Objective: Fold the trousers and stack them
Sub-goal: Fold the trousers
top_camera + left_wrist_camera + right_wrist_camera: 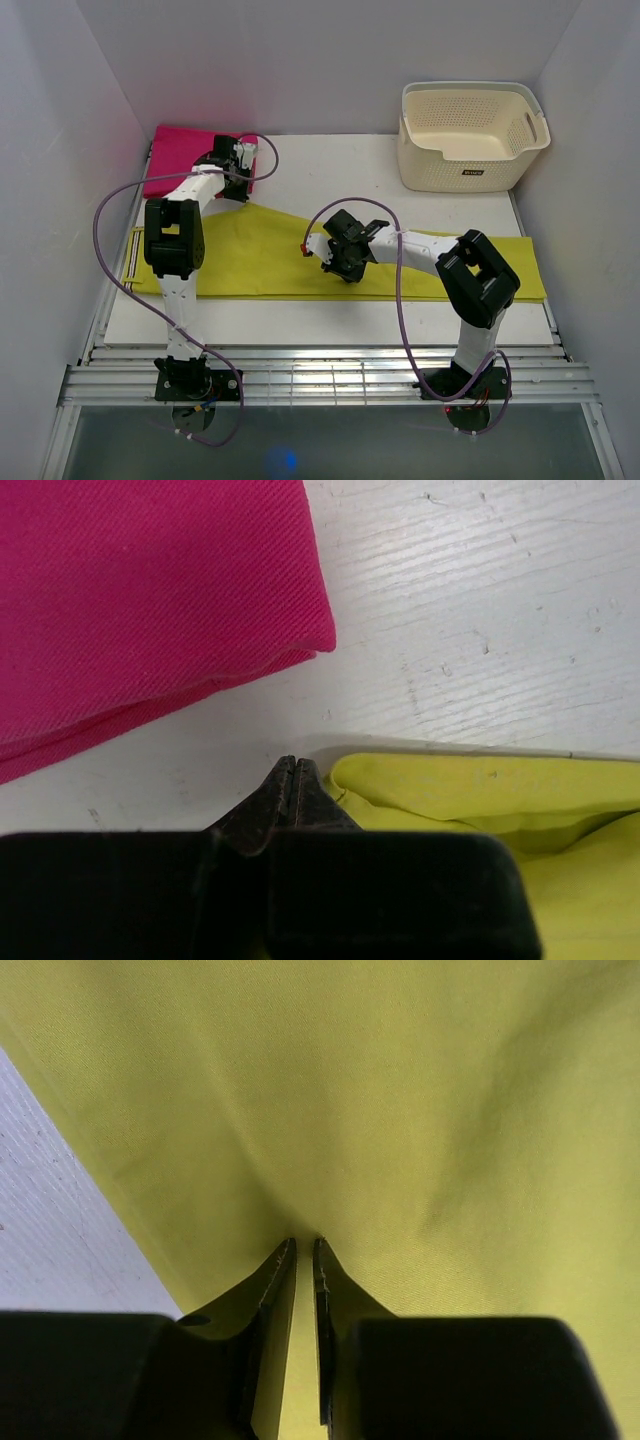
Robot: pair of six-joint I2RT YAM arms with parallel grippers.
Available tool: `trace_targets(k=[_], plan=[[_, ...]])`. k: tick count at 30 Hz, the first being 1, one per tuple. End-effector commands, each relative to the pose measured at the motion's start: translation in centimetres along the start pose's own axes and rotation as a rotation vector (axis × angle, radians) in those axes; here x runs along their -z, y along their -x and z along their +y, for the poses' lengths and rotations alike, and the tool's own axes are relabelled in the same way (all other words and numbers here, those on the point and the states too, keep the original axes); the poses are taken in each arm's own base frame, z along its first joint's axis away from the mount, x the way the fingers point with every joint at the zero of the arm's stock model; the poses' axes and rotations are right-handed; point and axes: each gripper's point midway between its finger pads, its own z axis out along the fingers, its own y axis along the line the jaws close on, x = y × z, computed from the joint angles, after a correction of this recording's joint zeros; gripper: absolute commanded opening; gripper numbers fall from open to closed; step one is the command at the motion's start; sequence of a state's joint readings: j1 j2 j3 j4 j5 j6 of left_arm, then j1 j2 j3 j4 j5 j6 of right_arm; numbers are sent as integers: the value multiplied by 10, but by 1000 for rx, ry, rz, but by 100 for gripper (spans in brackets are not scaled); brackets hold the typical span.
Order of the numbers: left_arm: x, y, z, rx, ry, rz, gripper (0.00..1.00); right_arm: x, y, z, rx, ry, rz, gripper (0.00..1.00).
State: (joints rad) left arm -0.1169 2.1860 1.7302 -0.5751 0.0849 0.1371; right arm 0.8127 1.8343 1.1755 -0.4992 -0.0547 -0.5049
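Trousers (260,268), spread flat from the left to the right edge of the worktop (330,170); risk of a missed grasp.
Right gripper (305,1245) clamped on mid-cloth. Left gripper (294,765) pressed together just beside a corner on the trousers' back edge, no cloth seen between its fingers. A lift would likely go one-sided and drag the trousers.

Trousers (270,262): lay left to right across the desk (340,160).
Cloth (180,155): back left, behind the trousers.
Basket (470,135): back right.
Left hand (293,765): between cloth and trousers.
Right hand (305,1245): on the trousers' middle.

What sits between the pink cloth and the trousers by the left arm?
Bare white table, per the left wrist view; the shut left pincer stands over that strip, beside a corner of the trousers.
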Motion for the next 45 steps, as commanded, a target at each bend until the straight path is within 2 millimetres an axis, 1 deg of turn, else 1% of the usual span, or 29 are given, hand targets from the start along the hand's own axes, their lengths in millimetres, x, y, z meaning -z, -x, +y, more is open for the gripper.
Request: trace_targets(k=[1,4,5,6,7,8,9,10,11,12,13,14,15,17,18,20,22,26,27,30,32,33,36,39,42,45], plan=[[15,30,6,-20,31,-77,0,-23,-52,27,-11,84,170,17],[25,40,1,-31,1,-102,0,-22,-50,27,-8,75,168,17],[27,42,-2,-29,-14,-105,15,-20,-48,26,-9,72,161,18],[34,44,-3,-29,-21,-114,27,-16,-42,26,-12,76,142,20],[37,45,-4,-26,-23,-120,37,-13,-37,27,-15,78,127,23],[40,46,-6,-28,-31,-125,47,-7,-26,23,-15,71,96,25],[44,46,-7,-29,-32,-128,49,-4,-19,26,-15,86,75,26],[46,46,-8,-24,-34,-126,50,1,-14,28,-15,100,65,28],[48,46,-8,-21,-34,-126,50,9,-1,26,-11,100,30,29],[48,43,-9,-18,-43,-122,51,14,6,32,-5,133,4,30],[51,44,-10,-17,-46,-125,51,19,10,36,-1,150,-3,33],[51,43,-11,-12,-48,-122,51,26,19,37,8,154,-28,34],[52,41,-13,-9,-59,-119,51,30,23,45,14,189,-44,35],[53,40,-17,-3,-72,-113,51,35,26,56,44,214,-46,36],[53,39,-18,1,-75,-110,52,34,26,64,65,222,-42,36],[53,38,-18,7,-78,-108,53,32,25,70,83,222,-36,36],[52,39,-21,6,-86,-108,54,27,21,74,101,208,-13,35],[51,36,-23,18,-94,-96,55,16,16,63,99,135,14,33],[50,36,-24,19,-97,-96,55,14,19,53,99,81,7,33],[50,34,-24,19,-96,-93,55,15,23,41,83,11,4,31],[50,33,-24,16,-97,-90,55,19,31,37,76,-12,-23,30],[49,32,-24,15,-96,-89,55,20,30,31,76,-43,-16,30],[49,32,-23,17,-94,-87,55,19,32,29,79,-53,-20,31],[48,31,-23,17,-92,-85,56,14,27,29,79,-53,0,31],[47,29,-22,18,-91,-81,56,12,25,29,82,-55,0,31],[46,28,-22,15,-89,-78,56,18,28,31,88,-53,-16,31]])
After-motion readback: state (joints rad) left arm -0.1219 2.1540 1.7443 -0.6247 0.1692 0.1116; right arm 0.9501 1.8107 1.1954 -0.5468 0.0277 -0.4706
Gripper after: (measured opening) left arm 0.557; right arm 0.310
